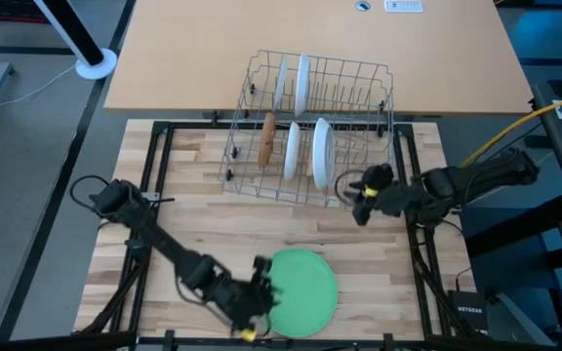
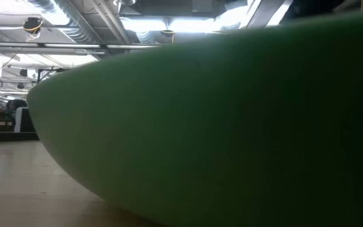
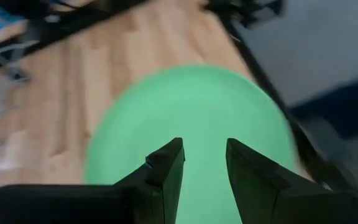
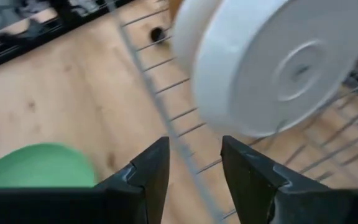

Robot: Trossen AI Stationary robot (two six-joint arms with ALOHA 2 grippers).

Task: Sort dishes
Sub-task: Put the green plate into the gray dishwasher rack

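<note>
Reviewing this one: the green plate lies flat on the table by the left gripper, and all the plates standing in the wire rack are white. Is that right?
Not quite. The green plate does lie flat on the table by the left gripper, but the wire rack holds four white plates plus one brown plate. The high view shows it.

The high view looks down at a slant on the tabletop. The low view sits right against the green plate, which fills it. The left wrist view looks closely down toward that plate; the right one faces the rack.
</note>
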